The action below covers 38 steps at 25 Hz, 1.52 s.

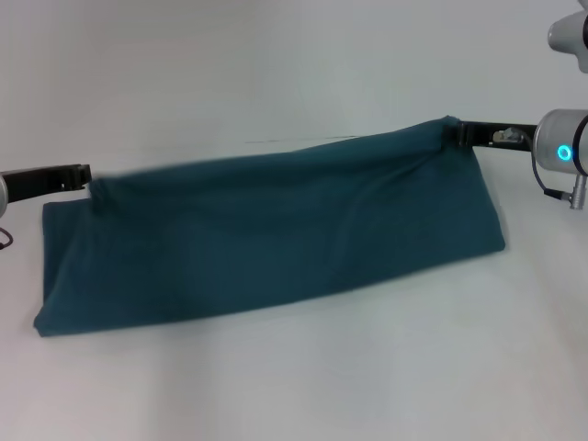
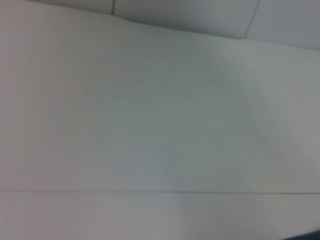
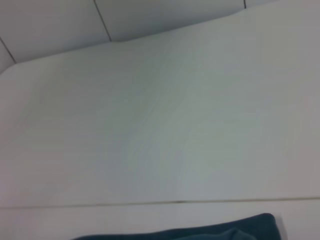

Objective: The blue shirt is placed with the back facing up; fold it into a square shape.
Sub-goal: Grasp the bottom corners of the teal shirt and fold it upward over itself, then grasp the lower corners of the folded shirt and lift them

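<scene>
The blue shirt (image 1: 276,234) is a long dark teal band across the white table, plain side showing. Its far edge is raised, slanting up toward the right, while the near edge lies on the table. My left gripper (image 1: 88,177) pinches the shirt's far left corner, well above the table. My right gripper (image 1: 457,134) is shut on the far right corner and holds it about as high. A strip of the shirt (image 3: 200,233) shows in the right wrist view. The left wrist view shows almost only table.
The white table (image 1: 294,386) stretches bare in front of and behind the shirt. A thin seam (image 2: 150,192) runs across the tabletop. Tiled wall (image 3: 150,15) rises at the table's far edge.
</scene>
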Available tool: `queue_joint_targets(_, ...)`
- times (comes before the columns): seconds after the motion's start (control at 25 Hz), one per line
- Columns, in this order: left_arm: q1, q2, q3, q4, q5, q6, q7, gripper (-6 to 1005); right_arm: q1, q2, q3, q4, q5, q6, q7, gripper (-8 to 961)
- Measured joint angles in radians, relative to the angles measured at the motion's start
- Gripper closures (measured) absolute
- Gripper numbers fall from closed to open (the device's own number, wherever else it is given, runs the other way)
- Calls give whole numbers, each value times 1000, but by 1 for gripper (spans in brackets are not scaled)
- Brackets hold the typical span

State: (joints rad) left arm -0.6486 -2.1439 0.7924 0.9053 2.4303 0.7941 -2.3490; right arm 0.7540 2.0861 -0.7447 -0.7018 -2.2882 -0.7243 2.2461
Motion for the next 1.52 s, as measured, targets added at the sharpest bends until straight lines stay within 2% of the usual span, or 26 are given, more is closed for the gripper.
queue_joint_targets(0.16, -11, 2, 4, -27, 2, -20, -4, 892, -1, 0, -8, 3, 21, 20, -3, 839)
queue_joint_targets(0.24, -14, 3, 3, -31, 4, -21, -4, 810, 2, -2, -8, 3, 20, 23, -4, 827)
queue_joint_targets(0.36, -16, 6, 2, -37, 5, -23, -4, 686, 6, -3, -9, 3, 20, 29, -18, 618)
queue_joint_targets(0.6, -17, 7, 3, -39, 6, -22, -4, 440, 10, -4, -17, 3, 21, 28, -27, 369)
queue_joint_targets(0.8, -9, 24, -3, -28, 6, 68, -18, 209, 14, -14, -23, -7, 18, -29, -28, 139)
queue_joint_targets(0.96, 11, 51, -4, 39, 28, 254, -109, 131, 17, -38, -50, -32, 18, -121, -28, 97)
queue_joint_targets(1.08, 24, 59, -2, 124, 113, 395, -210, 73, 9, -45, -69, -72, 17, -177, -21, 66)
queue_joint_targets(1.16, 32, 54, 1, 197, 193, 487, -277, 53, 4, -47, -72, -95, 16, -207, -17, 45)
queue_joint_targets(1.32, 54, 30, 3, 313, 317, 614, -360, 53, 1, -50, -74, -119, -10, -247, -15, 26)
queue_joint_targets(1.4, 66, 23, -6, 340, 339, 667, -387, 53, 2, -47, -78, -140, -56, -267, -15, 28)
queue_joint_targets(1.52, 72, 26, -7, 338, 339, 688, -408, 53, 2, -43, -80, -152, -83, -274, -15, 28)
